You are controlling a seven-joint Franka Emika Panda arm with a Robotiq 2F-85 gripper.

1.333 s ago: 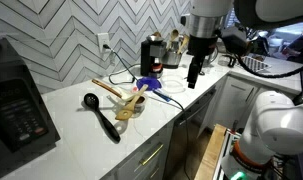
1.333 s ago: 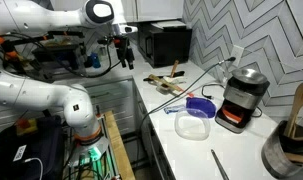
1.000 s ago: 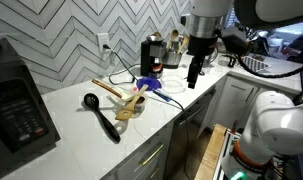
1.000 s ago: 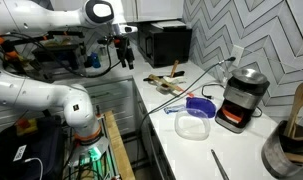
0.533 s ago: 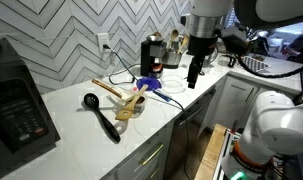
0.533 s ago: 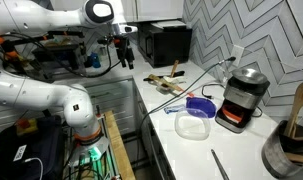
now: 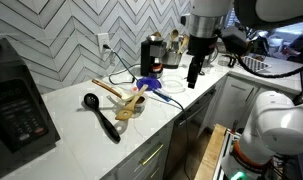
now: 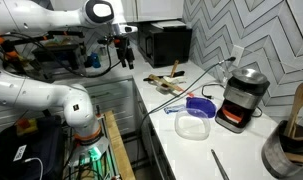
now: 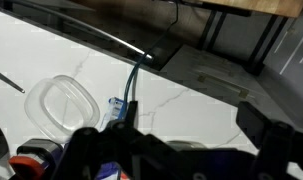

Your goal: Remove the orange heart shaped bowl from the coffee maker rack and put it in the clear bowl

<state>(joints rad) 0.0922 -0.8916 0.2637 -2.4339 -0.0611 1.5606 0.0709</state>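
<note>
Hand (image 7: 194,78) open, empty; orange heart shaped bowl (image 8: 229,122) on coffee maker rack (image 8: 238,129), well apart fr. it.

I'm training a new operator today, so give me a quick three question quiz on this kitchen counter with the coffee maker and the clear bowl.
1. True or false: the end effector is gripping the small orange heart shaped bowl.
2. Which lies closest to the round clear bowl? A) the blue utensil B) the large black microwave C) the black ladle
3. Fill in: the orange bowl sits at the base of the black boxy ____.

Key:
1. False. The end effector hangs in the air, apart from the bowl.
2. A.
3. coffee maker.
</note>
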